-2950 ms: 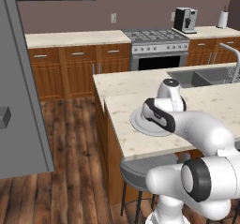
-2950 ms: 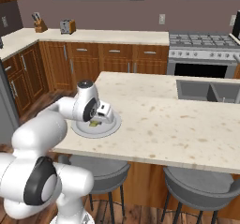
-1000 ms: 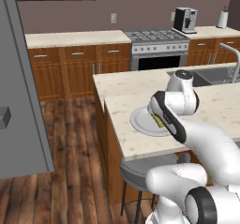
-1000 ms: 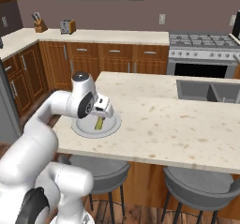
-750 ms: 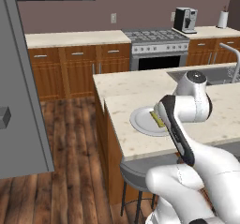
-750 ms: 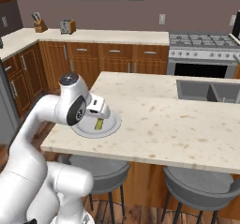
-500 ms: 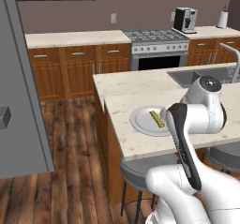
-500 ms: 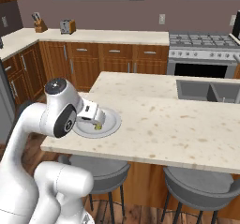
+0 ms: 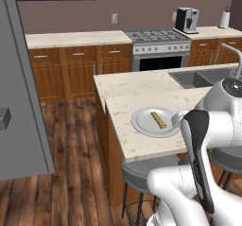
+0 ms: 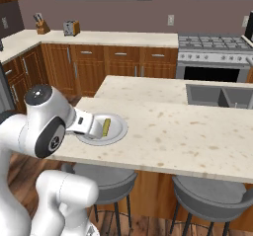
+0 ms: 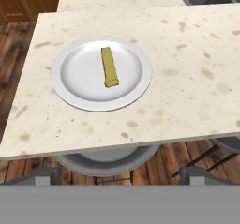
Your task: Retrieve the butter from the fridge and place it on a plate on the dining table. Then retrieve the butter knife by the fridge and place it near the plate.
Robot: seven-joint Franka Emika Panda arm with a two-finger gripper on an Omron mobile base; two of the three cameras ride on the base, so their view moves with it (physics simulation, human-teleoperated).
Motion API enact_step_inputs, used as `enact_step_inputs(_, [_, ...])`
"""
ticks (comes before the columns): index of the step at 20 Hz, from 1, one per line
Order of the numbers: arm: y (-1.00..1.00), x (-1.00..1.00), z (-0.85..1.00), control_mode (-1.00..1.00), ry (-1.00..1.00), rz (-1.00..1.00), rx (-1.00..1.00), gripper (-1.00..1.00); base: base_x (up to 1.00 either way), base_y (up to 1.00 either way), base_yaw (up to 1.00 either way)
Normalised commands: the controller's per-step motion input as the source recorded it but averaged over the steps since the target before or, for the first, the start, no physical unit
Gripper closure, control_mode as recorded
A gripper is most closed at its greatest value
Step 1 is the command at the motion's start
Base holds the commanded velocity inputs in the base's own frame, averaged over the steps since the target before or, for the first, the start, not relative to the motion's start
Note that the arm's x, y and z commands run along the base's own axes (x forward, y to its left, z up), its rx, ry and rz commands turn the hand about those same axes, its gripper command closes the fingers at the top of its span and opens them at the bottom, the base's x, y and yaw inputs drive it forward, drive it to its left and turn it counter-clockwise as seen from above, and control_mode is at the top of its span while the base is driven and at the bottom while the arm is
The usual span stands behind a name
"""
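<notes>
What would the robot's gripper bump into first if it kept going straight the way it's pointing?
Probably the plate with the butter lying on it, on the dining table. The hand view looks down at them near its middle, though the exact line is hard to judge.

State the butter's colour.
Yellow-olive; the butter shows best in the hand view, lying on the plate.

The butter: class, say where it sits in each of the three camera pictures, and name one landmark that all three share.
Left base view: the butter lies right of centre, on the plate.
Right base view: left of centre, on the plate, beside the white arm.
Hand view: upper middle, on the plate's centre.
Shared landmark: the plate, near the dining table corner.
</notes>
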Motion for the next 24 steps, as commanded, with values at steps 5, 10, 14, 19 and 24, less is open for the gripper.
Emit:
enact_step_inputs(5, [0.00,0.00,-0.04,-1.00,0.14,0.00,-0.02,-1.00,0.00,0.00,0.00])
enact_step_inputs(10, [0.00,-0.07,-0.02,-1.00,0.22,0.00,-0.04,-1.00,0.00,0.00,0.00])
enact_step_inputs(14, [-0.07,-0.43,-0.02,-1.00,0.03,0.00,0.08,-1.00,0.00,0.00,0.00])
enact_step_inputs(19, [0.00,-0.44,-0.05,-1.00,0.00,-0.01,0.03,-1.00,0.00,0.00,0.00])
enact_step_inputs(24, [0.17,-0.14,0.00,-1.00,0.08,-0.08,-0.01,-1.00,0.00,0.00,0.00])
